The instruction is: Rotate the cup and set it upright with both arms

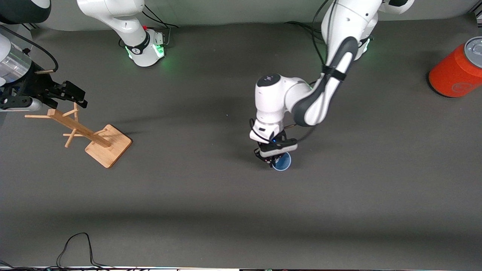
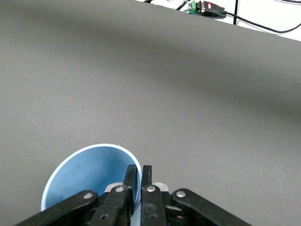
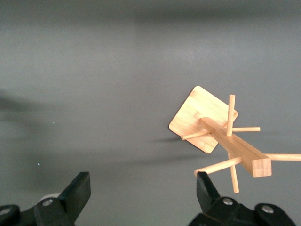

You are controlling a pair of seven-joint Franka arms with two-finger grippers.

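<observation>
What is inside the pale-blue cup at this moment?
One finger of the left gripper reaches inside the cup, pinching its rim. The visible interior looks empty; the gripper covers the rest.

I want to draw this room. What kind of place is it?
Probably a robot lab. Two white arms are bolted to a grey table, cables trail along its edge, and only test things sit there: a cup, a wooden rack, a can.

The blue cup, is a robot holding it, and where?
Yes. The left pincer pinches the cup by its rim, one finger inside, one outside. The right pincer is open, holding nothing.
</observation>
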